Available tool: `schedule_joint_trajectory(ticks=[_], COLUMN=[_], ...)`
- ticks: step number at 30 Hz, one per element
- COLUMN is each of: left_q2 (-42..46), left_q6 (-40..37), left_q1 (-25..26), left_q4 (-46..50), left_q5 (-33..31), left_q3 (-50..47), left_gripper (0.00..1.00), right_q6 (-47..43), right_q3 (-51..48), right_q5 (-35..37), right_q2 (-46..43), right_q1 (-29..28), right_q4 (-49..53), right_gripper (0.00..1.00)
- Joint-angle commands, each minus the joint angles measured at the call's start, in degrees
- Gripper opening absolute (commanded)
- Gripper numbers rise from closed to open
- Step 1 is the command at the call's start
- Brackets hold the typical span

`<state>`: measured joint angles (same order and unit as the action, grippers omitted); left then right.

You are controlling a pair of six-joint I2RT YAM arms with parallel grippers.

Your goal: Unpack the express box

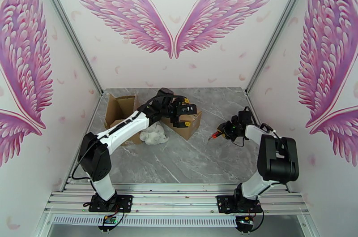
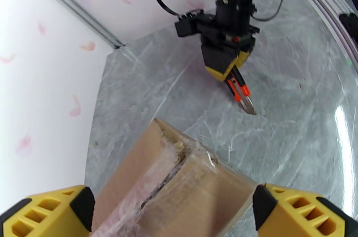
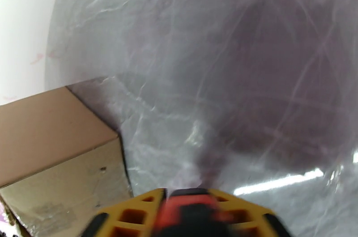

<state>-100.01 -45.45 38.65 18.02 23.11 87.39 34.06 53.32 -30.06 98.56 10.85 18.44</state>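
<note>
taped box [image 2: 147,166] mid surface [image 2: 291,112], seam tape looks slit, flaps not yet lifted | open box [image 1: 120,109] back-left, wrapping [image 1: 153,135] near it | left jaws wide apart astride taped box | right jaws clamped on cutter [image 2: 239,92], well apart from it | to do: open, empty

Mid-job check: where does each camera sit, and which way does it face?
Top external: above and behind the bases, looking down at the table; left arm and right arm show.
Left wrist: over the taped box, facing the right end effector and its box cutter; own fingers at the bottom corners.
Right wrist: low, facing along the table toward a cardboard box; own fingers and cutter at the bottom.
Shared: top external and left wrist both show the cutter.
</note>
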Motion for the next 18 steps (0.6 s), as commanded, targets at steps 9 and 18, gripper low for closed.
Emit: schedule_joint_trajectory(ticks=[9,18], left_q2=[4.69,-1.37], left_q6=[55.14,84.07], left_q1=[-1.56,-6.48], left_q4=[3.01,13.52], left_q5=[-26.67,-17.06], left_q3=[2.05,4.15], left_gripper=[0.99,0.98], right_q6=[-10.82,-24.34], right_q3=[10.0,28.28], right_q5=[12.71,6.68], right_q2=[-6.96,-0.46], right_q1=[-2.67,-17.22], right_q4=[4.57,11.34], right_gripper=[0.99,0.99])
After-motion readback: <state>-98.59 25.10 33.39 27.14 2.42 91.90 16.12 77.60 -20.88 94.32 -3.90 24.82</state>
